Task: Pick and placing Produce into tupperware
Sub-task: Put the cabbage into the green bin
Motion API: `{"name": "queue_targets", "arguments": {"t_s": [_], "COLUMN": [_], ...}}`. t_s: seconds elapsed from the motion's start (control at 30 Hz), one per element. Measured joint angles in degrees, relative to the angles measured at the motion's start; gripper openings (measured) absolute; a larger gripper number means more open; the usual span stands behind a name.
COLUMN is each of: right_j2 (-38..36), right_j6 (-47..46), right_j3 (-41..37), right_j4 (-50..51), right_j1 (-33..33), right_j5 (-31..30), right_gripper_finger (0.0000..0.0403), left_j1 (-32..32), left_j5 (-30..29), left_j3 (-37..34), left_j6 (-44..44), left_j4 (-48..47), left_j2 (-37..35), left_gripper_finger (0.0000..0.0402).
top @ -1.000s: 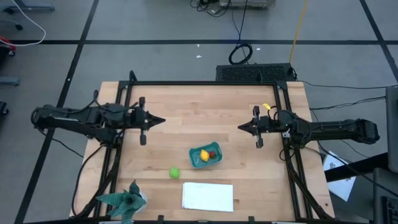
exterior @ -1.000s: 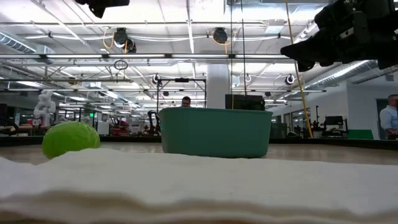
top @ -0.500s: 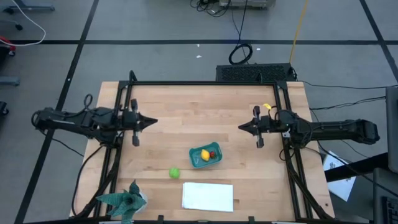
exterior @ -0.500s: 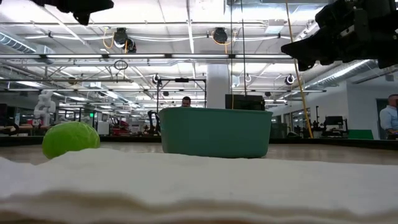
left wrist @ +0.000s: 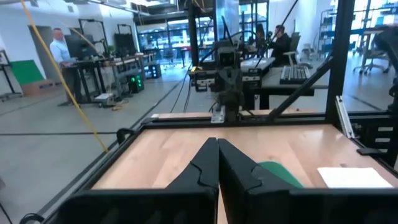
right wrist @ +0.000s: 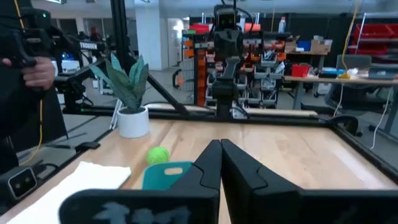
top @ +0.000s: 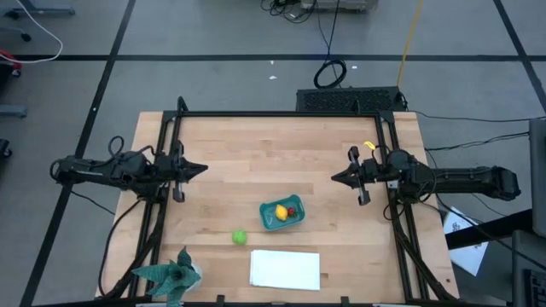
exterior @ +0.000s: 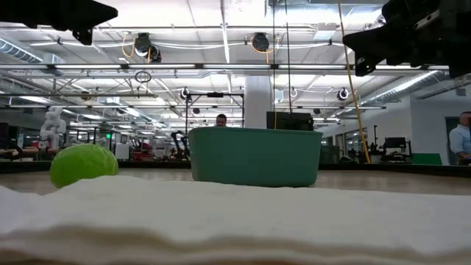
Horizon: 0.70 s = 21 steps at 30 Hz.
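The teal-blue tupperware sits on the wooden table toward its near side. The yellow lemon and the tiny red fruit lie inside it. The round green fruit rests on the table just left of the tub, and also shows in the low view and the right wrist view. My left gripper hovers shut over the table's left part, far from the tub. My right gripper hovers shut over the right part. Both point toward the table's middle, as the left wrist view and right wrist view show.
A flat white sheet lies at the near edge, below the tub. A teal spiky leafy object stands at the near left corner. A black frame rail runs round the table. Bare wood lies between the two grippers. People show in the room beyond.
My left gripper has drawn back toward the table's left edge, staying shut and level. My right gripper has shifted slightly toward the right edge. The fruits, the tub and the sheet have kept still.
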State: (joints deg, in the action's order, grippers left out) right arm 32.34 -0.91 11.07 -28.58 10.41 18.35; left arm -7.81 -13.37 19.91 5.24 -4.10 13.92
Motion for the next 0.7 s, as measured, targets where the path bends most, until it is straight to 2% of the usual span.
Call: {"name": "queue_targets", "arguments": {"t_s": [0.33, 0.7], "right_j2": [-3.25, -4.33], "right_j6": [0.00, 0.02], "right_j3": [0.00, 0.00], "right_j4": [4.95, 5.33], "right_j1": [0.00, 0.00], "right_j5": [0.02, 0.02], "right_gripper_finger": [0.0000, 0.0000], "left_j1": [0.00, 0.00], "left_j5": [0.54, 1.33], "left_j3": [-3.67, -7.35], "left_j6": [-0.60, -3.24], "left_j4": [-0.33, 1.15], "left_j2": [-3.42, -3.59], "left_gripper_finger": [0.0000, 0.0000]}}
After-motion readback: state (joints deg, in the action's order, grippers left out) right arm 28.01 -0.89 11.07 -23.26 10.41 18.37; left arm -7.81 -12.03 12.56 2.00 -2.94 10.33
